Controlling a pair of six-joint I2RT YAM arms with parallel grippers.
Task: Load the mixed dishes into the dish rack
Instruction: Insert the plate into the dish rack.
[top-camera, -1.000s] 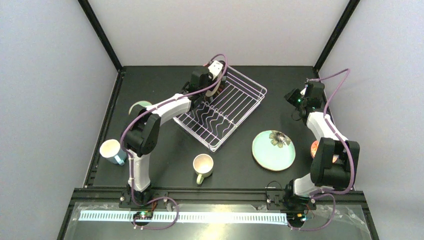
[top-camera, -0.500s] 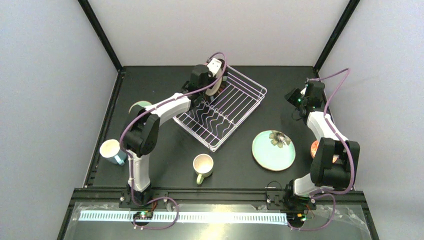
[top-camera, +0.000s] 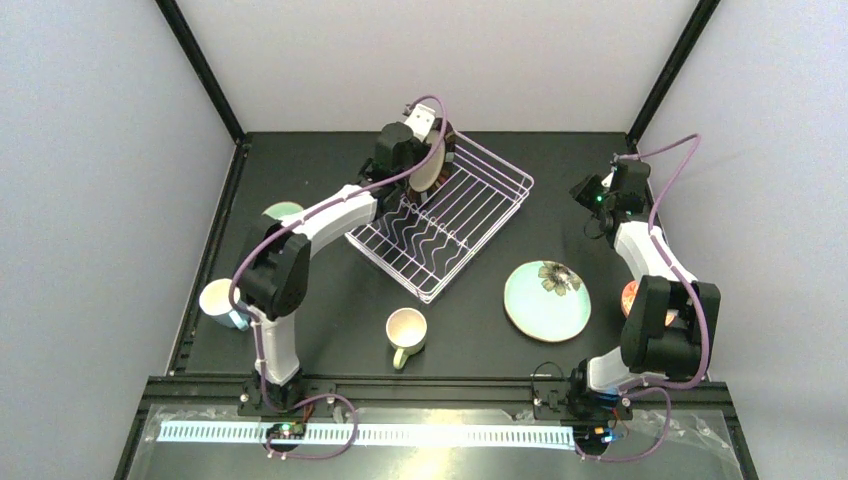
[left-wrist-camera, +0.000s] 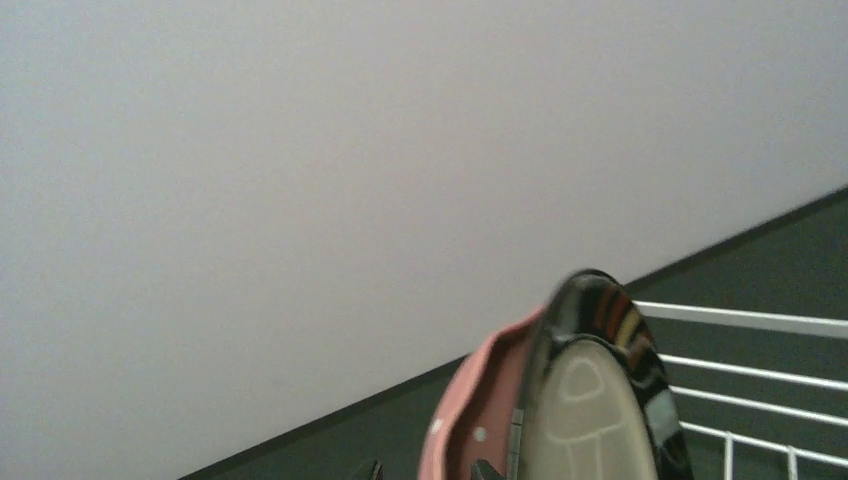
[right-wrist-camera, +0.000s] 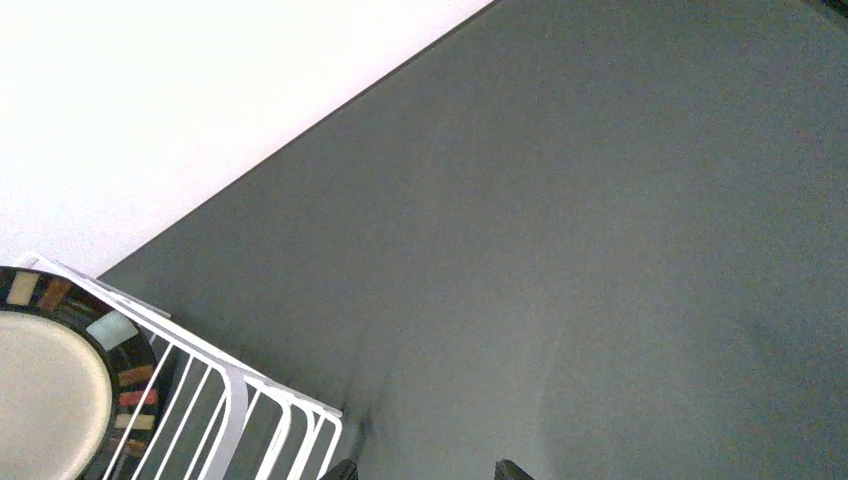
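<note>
Two dishes sit on the black worktop on the near left side of the left gripper (top-camera: 432, 142): a light-blue mug with a cream inside (top-camera: 222, 300), then a pale-green round bowl (top-camera: 283, 211). This gripper is up at the far end of the white wire dish rack (left-wrist-camera: 740, 317).

Right in front of it, a pink dotted plate (left-wrist-camera: 470, 420) stands on its edge. A cream plate with a dark shiny rim (left-wrist-camera: 600, 310) stands just beside the pink plate, on its right. Only the very tips of the gripper show, a little apart. I cannot tell if it has hold of the pink plate or has let go.

I think the step in hand is putting the pink plate in the rack. Next, the gripper should let go fully and lift away without bumping either plate, then go for another dish.

A cream mug (top-camera: 406, 328) and a mint-green plate with a flower (top-camera: 547, 300) wait between the two arms. The right gripper (right-wrist-camera: 428, 470) is wide apart and holds nothing. A small orange-patterned bowl (top-camera: 630, 296) sits nearer than it, half hidden by that arm.

No words can be read anywhere.
</note>
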